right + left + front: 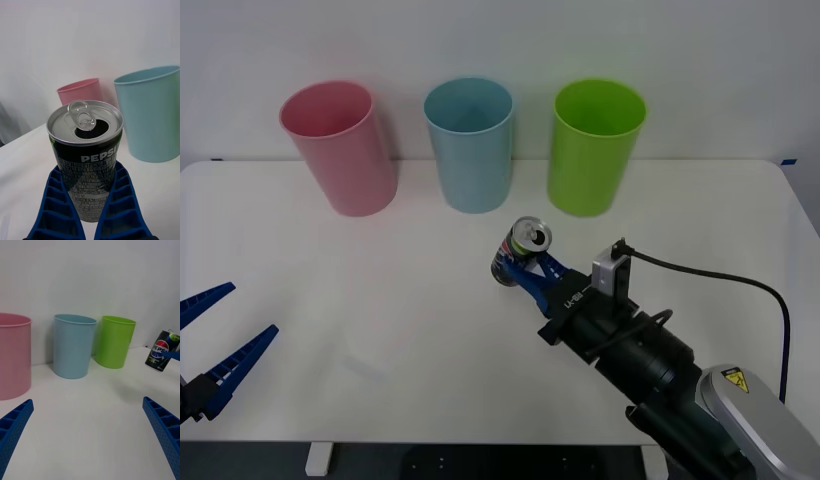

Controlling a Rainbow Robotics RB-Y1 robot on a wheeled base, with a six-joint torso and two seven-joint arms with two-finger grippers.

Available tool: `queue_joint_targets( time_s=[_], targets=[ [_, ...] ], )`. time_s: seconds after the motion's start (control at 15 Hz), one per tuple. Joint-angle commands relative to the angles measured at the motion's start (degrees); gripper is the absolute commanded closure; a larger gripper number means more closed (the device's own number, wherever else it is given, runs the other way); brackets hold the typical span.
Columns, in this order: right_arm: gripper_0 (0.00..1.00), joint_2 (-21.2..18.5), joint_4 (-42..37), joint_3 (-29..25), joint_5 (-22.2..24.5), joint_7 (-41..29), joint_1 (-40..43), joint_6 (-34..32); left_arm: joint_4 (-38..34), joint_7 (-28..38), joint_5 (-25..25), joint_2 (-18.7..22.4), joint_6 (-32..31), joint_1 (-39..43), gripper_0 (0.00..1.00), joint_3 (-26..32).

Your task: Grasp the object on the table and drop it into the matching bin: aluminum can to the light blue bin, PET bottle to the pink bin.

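Carrying the small silver aluminum can (521, 252) toward the round light blue plastic bin (470, 145).
Right gripper (90, 210) clamps the can body, lifted to clear the rim; left gripper (215, 355) waits spread wide, empty.

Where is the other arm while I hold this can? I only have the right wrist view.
Observer: The left pincer hangs open over the near left edge of the table, far from the aluminum can.
Operator: Anything next to the light blue bin that I'm missing?
Observer: Yes, a lime green bin stands just to the right of the light blue bin, in the same back row.
Operator: Is the can off the table?
Observer: It looks so. In the left wrist view the can is tilted in the air with bare tabletop beneath it, and the right pincer is shut on it.
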Motion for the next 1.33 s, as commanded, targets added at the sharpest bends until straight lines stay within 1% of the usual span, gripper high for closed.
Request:
queue_joint_targets(
  time_s=[0.07,0.27,0.47,0.73,0.87,1.07,1.27,1.33],
  targets=[
    [1.00,-2.85,-4.65,-1.58,0.00,-6.06,-0.01,-0.09,0.00,0.00,0.00,0.00,0.00,0.00,0.00,0.00],
    [1.00,-5.31,-8.17,-3.77,0.00,-11.68,-0.80,-0.62,0.00,0.00,0.00,0.00,0.00,0.00,0.00,0.00],
    [1.00,-7.24,-9.22,-5.71,0.00,-15.72,-3.97,-2.11,0.00,0.00,0.00,0.00,0.00,0.00,0.00,0.00],
    [1.00,-10.58,-9.14,-6.59,0.27,-21.17,-8.89,-2.20,0.00,0.00,0.00,0.00,0.00,0.00,0.00,0.00],
    [1.00,-11.20,-7.64,-6.59,1.94,-21.44,-11.61,-2.37,0.00,0.00,0.00,0.00,0.00,0.00,0.00,0.00],
    [1.00,-9.00,-2.63,-5.80,5.45,-21.88,-17.15,-2.99,0.00,0.00,0.00,0.00,0.00,0.00,0.00,0.00],
    [1.00,-5.31,2.91,-5.44,9.23,-22.58,-21.98,-3.08,0.00,0.00,0.00,0.00,0.00,0.00,0.00,0.00],
    [1.00,-3.55,6.33,-5.44,11.25,-22.93,-24.80,-3.16,0.00,0.00,0.00,0.00,0.00,0.00,0.00,0.00]
  ],
)
